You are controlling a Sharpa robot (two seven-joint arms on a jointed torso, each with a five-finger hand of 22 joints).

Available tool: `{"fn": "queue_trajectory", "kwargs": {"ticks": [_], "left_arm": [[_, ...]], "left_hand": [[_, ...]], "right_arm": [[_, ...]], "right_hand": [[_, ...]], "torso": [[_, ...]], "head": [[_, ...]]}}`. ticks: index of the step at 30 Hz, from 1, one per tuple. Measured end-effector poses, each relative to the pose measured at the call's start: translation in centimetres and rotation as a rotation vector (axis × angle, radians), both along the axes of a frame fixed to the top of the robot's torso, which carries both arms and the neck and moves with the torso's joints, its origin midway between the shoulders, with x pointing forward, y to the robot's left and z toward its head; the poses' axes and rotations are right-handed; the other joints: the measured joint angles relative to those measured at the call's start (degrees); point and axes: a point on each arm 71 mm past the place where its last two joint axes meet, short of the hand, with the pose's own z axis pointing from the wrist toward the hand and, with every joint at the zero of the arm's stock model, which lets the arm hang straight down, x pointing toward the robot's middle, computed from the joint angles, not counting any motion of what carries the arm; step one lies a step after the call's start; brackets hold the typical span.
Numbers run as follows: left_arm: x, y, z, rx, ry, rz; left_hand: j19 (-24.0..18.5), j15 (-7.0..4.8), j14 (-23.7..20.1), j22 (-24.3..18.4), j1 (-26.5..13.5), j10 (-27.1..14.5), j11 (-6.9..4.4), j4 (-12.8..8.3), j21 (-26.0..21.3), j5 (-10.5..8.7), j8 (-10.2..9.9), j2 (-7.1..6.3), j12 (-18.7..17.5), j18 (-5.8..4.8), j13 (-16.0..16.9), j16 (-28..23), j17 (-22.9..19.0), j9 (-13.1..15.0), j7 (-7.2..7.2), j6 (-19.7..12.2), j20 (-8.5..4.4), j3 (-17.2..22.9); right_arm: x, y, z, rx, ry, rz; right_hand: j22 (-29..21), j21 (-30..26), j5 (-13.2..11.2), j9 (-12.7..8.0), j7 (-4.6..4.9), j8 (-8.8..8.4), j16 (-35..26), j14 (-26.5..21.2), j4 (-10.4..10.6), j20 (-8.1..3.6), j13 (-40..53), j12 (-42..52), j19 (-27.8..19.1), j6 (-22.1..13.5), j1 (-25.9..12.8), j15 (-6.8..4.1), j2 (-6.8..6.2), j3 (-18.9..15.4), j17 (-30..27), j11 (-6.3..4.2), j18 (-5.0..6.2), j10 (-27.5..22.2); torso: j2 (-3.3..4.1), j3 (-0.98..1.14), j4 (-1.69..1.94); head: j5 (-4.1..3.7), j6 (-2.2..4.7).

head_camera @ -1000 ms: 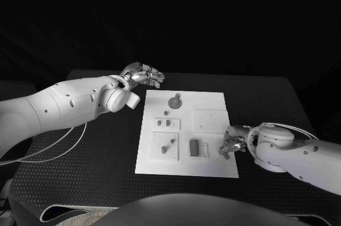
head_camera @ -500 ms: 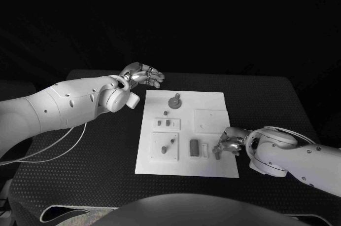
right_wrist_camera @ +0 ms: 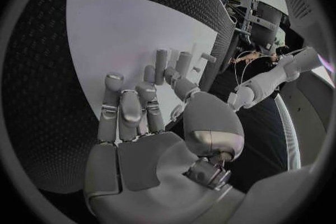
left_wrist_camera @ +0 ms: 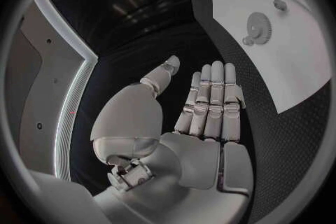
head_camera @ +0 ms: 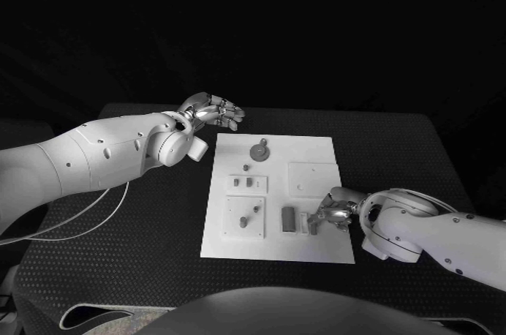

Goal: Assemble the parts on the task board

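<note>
Fingers of your right hand (head_camera: 335, 214) pinch a small grey part (head_camera: 313, 223) over the white board (head_camera: 316, 148). Your left hand (head_camera: 211, 112) hovers beyond the board's far left corner, fingers together, holding nothing.

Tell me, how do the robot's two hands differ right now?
The left hand hangs off the task board, beyond its far left corner, while the right hand is low over the board's near right part. The left hand's fingers lie straight and together, holding nothing; the right hand's fingers reach toward small parts. Whether they grip one, I cannot tell. Both are silver hands on white arms.
</note>
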Motion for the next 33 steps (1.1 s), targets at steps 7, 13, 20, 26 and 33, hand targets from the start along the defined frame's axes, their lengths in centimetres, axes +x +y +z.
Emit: {"fn": "queue_trajectory", "kwargs": {"ticks": [7, 13, 20, 26, 33], "left_arm": [[0.0, -0.1, 0.0, -0.001, 0.000, -0.002], [0.0, -0.1, 0.0, -0.001, 0.000, -0.002], [0.0, -0.1, 0.0, -0.001, 0.000, -0.002], [0.0, -0.1, 0.0, -0.001, 0.000, -0.003], [0.0, -0.1, 0.0, -0.002, 0.001, -0.003]], "left_hand": [[0.0, 0.00, 0.0, 0.0, 0.0, 0.0, 0.00, 0.0, 0.0, 0.00, 0.0, 0.00, 0.0, 0.00, 0.0, 0.0, 0.1, 0.0, 0.00, 0.0, 0.00, 0.0], [0.0, 0.00, 0.0, 0.0, 0.0, 0.0, 0.00, 0.0, 0.0, 0.00, 0.0, 0.00, 0.0, 0.00, 0.0, 0.0, 0.1, 0.0, 0.00, 0.0, 0.00, 0.0], [0.0, 0.00, 0.0, 0.0, 0.0, 0.0, 0.00, 0.0, 0.0, 0.00, 0.0, 0.00, 0.0, 0.00, 0.0, -0.2, 0.2, 0.0, 0.00, 0.0, 0.00, 0.0], [0.0, 0.00, 0.0, 0.0, 0.0, 0.0, 0.00, 0.0, 0.0, 0.00, 0.0, 0.00, 0.0, 0.00, 0.0, -0.2, 0.2, 0.0, 0.00, 0.0, 0.00, 0.0], [0.0, 0.00, 0.0, 0.0, 0.0, 0.0, 0.00, 0.0, 0.0, 0.00, 0.0, 0.00, 0.0, 0.00, 0.0, -0.2, 0.2, 0.0, 0.00, 0.0, 0.00, 0.0]], "right_arm": [[0.0, 0.6, 0.0, 0.014, 0.006, 0.002], [0.1, 0.7, 0.0, 0.017, 0.003, -0.002], [0.3, 1.0, 0.0, 0.018, -0.002, 0.001], [0.5, 1.1, -0.1, 0.014, -0.008, 0.002], [0.5, 1.5, -0.1, 0.013, -0.015, 0.013]], "right_hand": [[0.0, 0.0, 0.0, 0.0, 0.00, 0.00, 0.0, 0.0, 0.0, 0.00, 0.0, 0.0, 0.0, 0.0, -0.2, 0.01, -0.23, 0.0, 0.0, 0.00, -0.01, 0.0], [0.0, 0.0, 0.0, 0.0, 0.00, 0.00, 0.0, 0.0, 0.0, 0.00, 0.0, 0.0, 0.0, 0.0, -0.2, 0.03, -0.24, 0.0, 0.0, 0.01, -0.02, 0.0], [0.0, 0.0, 0.0, 0.0, 0.00, 0.00, -0.2, 0.0, 0.0, 0.00, 0.0, 0.0, 0.0, 0.0, -0.2, 0.06, -0.24, 0.0, 0.0, 0.01, -0.03, 0.0], [0.0, 0.0, 0.0, 0.0, -0.01, 0.00, -0.2, -0.1, 0.0, 0.00, 0.0, 0.0, 0.0, 0.0, -0.4, 0.12, -0.45, 0.0, 0.0, 0.01, -0.04, 0.0], [0.0, 0.0, 0.0, 0.0, -0.02, 0.01, -0.2, 0.2, 0.0, 0.00, 0.0, 0.0, 0.0, 0.0, -0.4, 0.03, -0.46, 0.0, 0.0, 0.01, -0.05, 0.0]], "torso": [[0.00, 0.00, -0.02], [0.01, -0.03, -0.01], [0.01, -0.05, 0.04], [0.02, -0.07, 0.07], [0.02, -0.07, 0.04]], "head": [[-0.15, 0.00], [-0.20, 0.00], [-0.19, 0.00], [-0.07, 0.00], [0.07, 0.00]]}}
